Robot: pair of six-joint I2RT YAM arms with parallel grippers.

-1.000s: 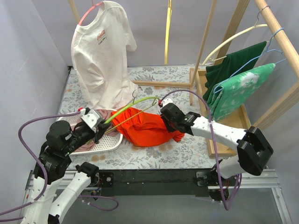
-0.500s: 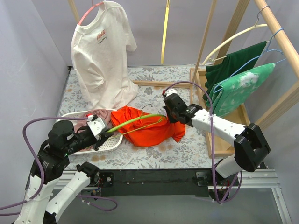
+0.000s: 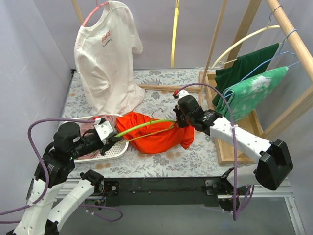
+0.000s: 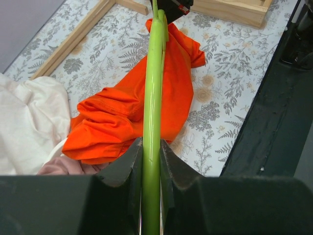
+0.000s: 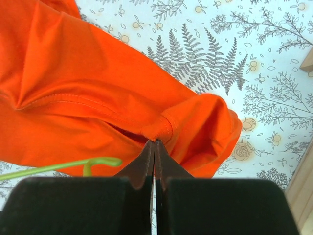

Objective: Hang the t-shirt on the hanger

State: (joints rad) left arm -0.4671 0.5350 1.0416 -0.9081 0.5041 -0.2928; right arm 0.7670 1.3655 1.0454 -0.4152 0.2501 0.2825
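**Hanger held over the shirt, threading not yet done**

Nearest the bases, the left gripper (image 4: 151, 149) has its jaws closed tight on one end of the hanger (image 4: 153, 93), which reaches out low over the tabletop (image 3: 161, 161) and crosses above the t-shirt (image 3: 159, 136). The shirt lies crumpled mid-table, just beside a white tray (image 3: 117, 148). At the shirt's far side, the right gripper (image 5: 154, 145) has its jaws pinched shut on a bunched seam of the cloth, with the hanger's far end close by. Whether any of the hanger sits inside the cloth cannot be told. It looks like the step of feeding the hanger into the shirt. Next, the right arm likely needs to lift its seam to open a gap, so the left can slide the hanger's end in.
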